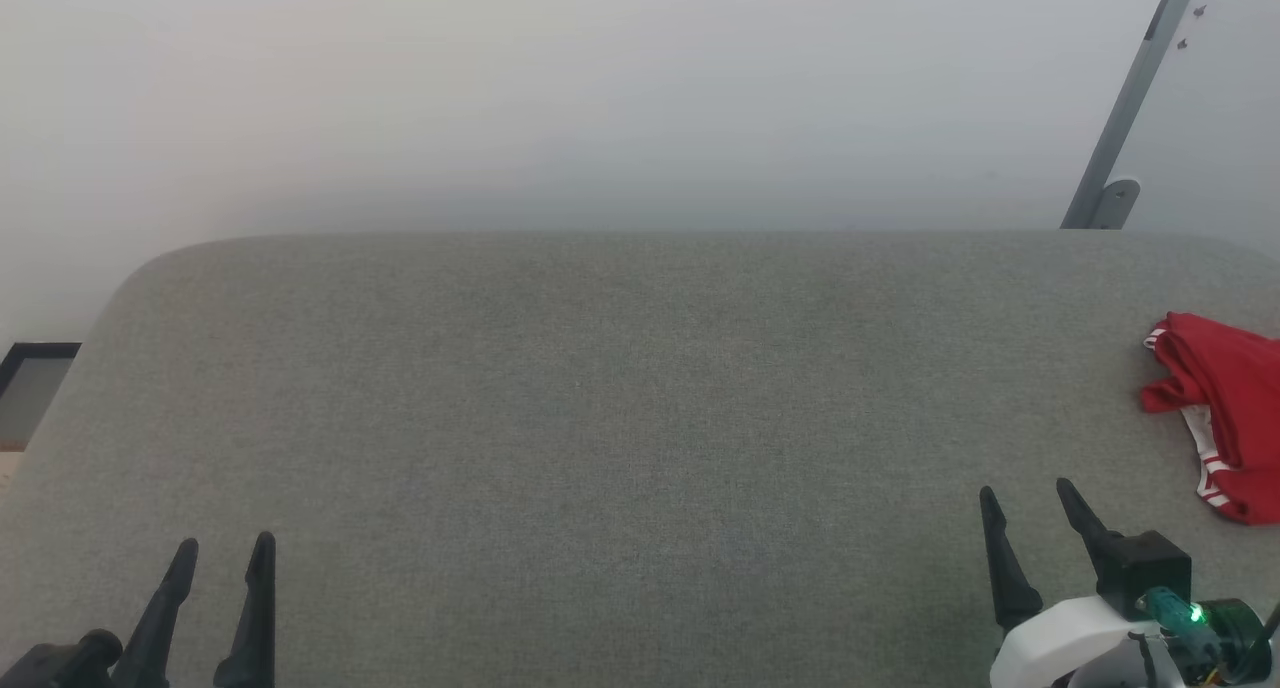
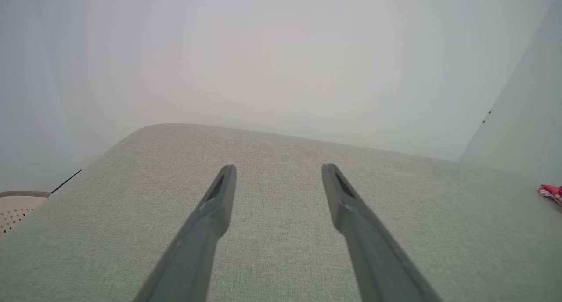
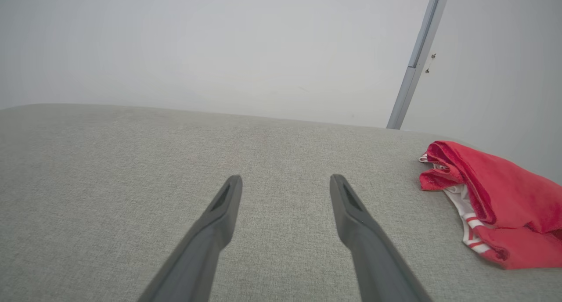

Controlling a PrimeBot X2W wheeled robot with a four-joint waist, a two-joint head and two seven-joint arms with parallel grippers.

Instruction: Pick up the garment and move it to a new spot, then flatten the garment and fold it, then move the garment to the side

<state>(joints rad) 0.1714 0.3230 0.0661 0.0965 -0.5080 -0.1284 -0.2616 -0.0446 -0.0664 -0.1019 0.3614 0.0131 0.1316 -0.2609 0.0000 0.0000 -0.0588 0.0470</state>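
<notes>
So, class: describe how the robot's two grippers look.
Both the left gripper and right gripper have two long, tapering, dark-grey jaws. Behind the right one sit a rounded white shell, a black box and a green light.

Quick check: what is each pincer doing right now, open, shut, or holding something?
Left pincer: open, holding nothing.
Right pincer: open, holding nothing; the garment lies apart from it.

Head cam: high, tilted forward and down over the bench (image 1: 640, 418), far edge and wall in frame. Left wrist cam: low and close to the top, sighting along left jaws toward the far-left corner. Right wrist cam: same low pose along right jaws, nearer the right edge. All three overlap on the garment (image 1: 1225, 408). Head and right wrist both catch the post (image 1: 1130, 98).
</notes>
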